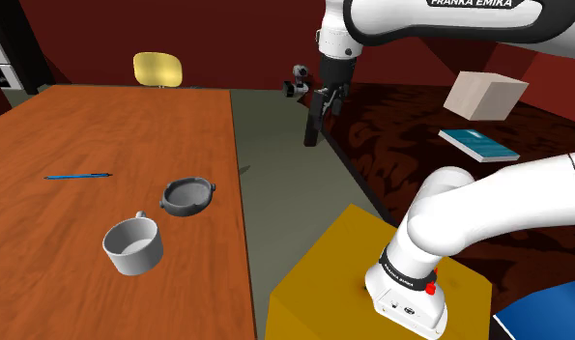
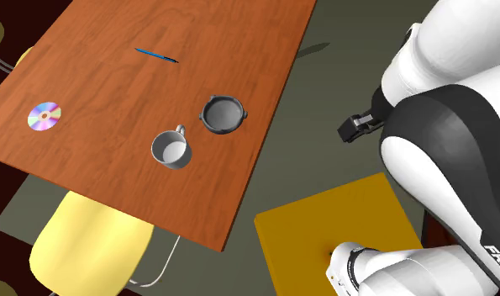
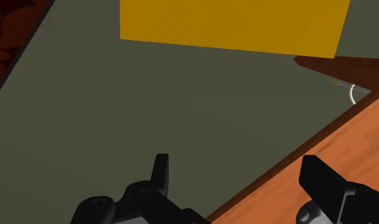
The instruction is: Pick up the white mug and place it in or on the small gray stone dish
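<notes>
A white mug point(image 1: 133, 246) point(image 2: 172, 150) stands upright on the wooden table point(image 1: 43, 135), handle toward the dish. The small gray dish point(image 1: 187, 196) point(image 2: 222, 113), round with two little lugs, sits just behind it, close to the table's edge. My black gripper point(image 1: 313, 135) point(image 2: 353, 129) hangs in the air off the table, over the grey floor strip beside it, far from both. In the wrist view the gripper point(image 3: 241, 175) is open with nothing between its fingers, above floor and the table's edge point(image 3: 366, 140).
A blue pen point(image 1: 77, 176) point(image 2: 155, 55) and a shiny disc point(image 2: 44, 115) lie farther out on the table. Yellow chairs point(image 1: 158, 69) point(image 2: 88, 244) stand at two of its sides. The yellow stand point(image 1: 343, 280) is beside the table; a box point(image 1: 484, 95) and book point(image 1: 478, 144) lie beyond.
</notes>
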Robot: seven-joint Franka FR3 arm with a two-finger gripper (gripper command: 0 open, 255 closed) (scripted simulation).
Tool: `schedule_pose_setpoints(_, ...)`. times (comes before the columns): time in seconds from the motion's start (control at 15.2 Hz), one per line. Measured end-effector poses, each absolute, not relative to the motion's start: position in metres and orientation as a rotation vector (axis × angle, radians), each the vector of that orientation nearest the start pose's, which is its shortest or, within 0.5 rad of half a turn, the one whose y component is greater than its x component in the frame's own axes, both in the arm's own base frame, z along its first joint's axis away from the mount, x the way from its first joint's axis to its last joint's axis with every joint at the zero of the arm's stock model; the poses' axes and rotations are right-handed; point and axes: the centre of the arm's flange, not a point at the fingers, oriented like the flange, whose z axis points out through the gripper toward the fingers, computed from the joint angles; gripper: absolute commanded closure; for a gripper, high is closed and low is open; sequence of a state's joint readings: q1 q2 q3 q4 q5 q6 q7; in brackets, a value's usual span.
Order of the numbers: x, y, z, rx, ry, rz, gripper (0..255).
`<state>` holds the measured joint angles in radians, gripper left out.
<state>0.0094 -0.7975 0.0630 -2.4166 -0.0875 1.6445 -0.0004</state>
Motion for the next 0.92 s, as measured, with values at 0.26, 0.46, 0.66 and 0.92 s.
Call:
schedule_pose_setpoints(0.26,0.319,0.042,0.562,-3.268,-0.097,-0.036,0)
schedule_pose_setpoints(0.46,0.335,0.076,0.55,-3.263,-0.096,-0.022,0)
schedule_pose_setpoints(0.66,0.348,0.109,0.537,-3.259,-0.094,-0.009,0)
schedule_pose_setpoints(0.92,0.369,0.153,0.516,-3.251,-0.092,0.01,0)
